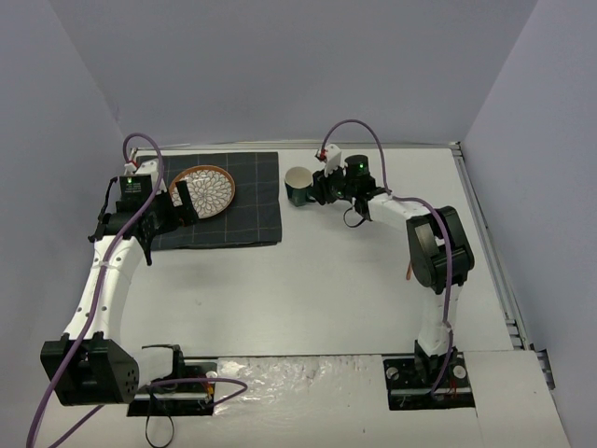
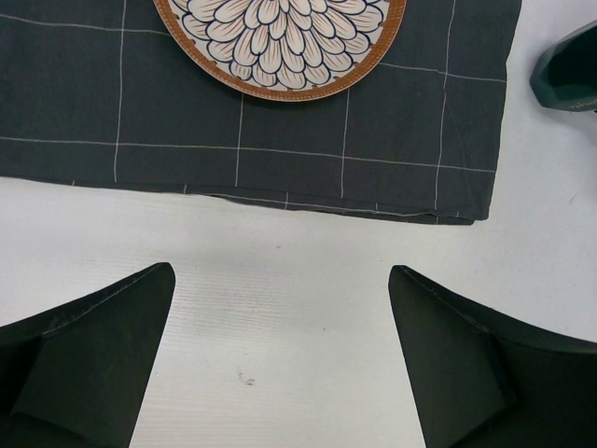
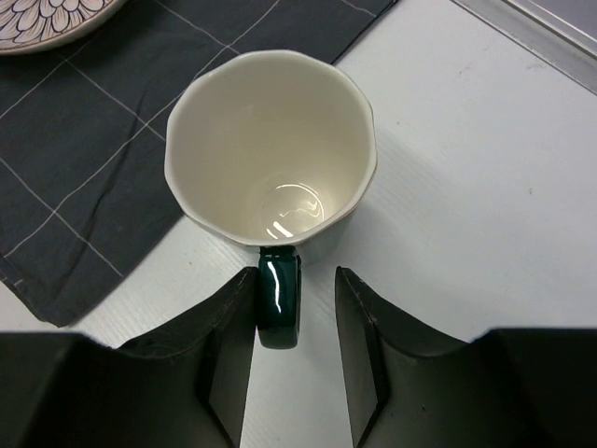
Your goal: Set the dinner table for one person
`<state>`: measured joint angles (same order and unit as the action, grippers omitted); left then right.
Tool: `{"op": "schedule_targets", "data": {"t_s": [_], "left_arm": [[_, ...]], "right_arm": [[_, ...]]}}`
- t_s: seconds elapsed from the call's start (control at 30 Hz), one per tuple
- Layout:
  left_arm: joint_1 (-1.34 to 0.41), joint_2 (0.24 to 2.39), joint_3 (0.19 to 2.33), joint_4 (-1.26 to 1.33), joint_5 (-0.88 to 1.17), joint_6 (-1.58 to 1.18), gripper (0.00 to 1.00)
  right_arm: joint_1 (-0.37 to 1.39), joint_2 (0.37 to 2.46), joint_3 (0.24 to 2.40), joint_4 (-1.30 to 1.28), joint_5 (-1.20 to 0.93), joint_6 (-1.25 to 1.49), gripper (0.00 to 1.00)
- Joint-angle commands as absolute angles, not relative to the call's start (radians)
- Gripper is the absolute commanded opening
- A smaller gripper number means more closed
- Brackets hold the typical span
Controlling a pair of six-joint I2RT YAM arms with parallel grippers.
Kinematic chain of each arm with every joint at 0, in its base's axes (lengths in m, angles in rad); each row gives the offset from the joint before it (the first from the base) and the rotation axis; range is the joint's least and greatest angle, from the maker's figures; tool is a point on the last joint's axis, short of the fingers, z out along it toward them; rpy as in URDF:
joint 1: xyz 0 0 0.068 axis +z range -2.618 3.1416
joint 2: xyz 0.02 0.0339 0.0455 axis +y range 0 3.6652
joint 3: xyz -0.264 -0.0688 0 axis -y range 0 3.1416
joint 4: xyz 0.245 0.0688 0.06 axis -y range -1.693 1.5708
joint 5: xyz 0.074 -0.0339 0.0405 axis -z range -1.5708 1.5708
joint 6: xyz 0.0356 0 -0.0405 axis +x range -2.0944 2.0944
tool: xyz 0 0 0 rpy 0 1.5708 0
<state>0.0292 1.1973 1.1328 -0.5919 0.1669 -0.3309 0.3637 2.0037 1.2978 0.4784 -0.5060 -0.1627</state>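
The white dinner table (image 1: pixel 308 289) carries a dark grey checked mat (image 1: pixel 233 219) with a flower-patterned, orange-rimmed plate (image 1: pixel 202 189) on it. A dark green mug (image 1: pixel 298 184) with a cream inside stands upright on the bare table just right of the mat. In the right wrist view the mug (image 3: pixel 270 140) has its handle (image 3: pixel 278 299) between the jaws of my right gripper (image 3: pixel 297 280). The left finger touches the handle, the right finger stands apart. My left gripper (image 2: pixel 280 275) is open and empty over bare table beside the mat's edge (image 2: pixel 280 140), the plate (image 2: pixel 280 37) beyond it.
The table's metal rim (image 1: pixel 485 233) runs along the right side. Grey walls close in the back and both sides. A crinkled foil strip (image 1: pixel 298 373) lies between the arm bases at the near edge. The mug's corner shows in the left wrist view (image 2: pixel 569 70).
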Motion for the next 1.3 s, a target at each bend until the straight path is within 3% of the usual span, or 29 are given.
{"op": "schedule_targets", "data": {"t_s": [0.0, 0.97, 1.07, 1.2, 1.27], "left_arm": [[0.037, 1.178, 1.144, -0.542, 0.169, -0.342, 0.97], [0.035, 1.185, 1.143, -0.543, 0.167, -0.342, 0.97], [0.035, 1.186, 1.143, -0.544, 0.166, -0.342, 0.97], [0.035, 1.186, 1.143, -0.544, 0.164, -0.341, 0.97], [0.035, 1.187, 1.143, -0.543, 0.164, -0.341, 0.97]], "right_arm": [[0.371, 1.995, 1.388, 0.49, -0.491, -0.19, 0.35], [0.383, 2.087, 1.517, 0.366, -0.468, -0.238, 0.3], [0.387, 2.093, 1.528, 0.362, -0.469, -0.241, 0.26], [0.393, 2.097, 1.543, 0.353, -0.459, -0.25, 0.04], [0.4, 2.089, 1.554, 0.352, -0.456, -0.256, 0.0]]}}
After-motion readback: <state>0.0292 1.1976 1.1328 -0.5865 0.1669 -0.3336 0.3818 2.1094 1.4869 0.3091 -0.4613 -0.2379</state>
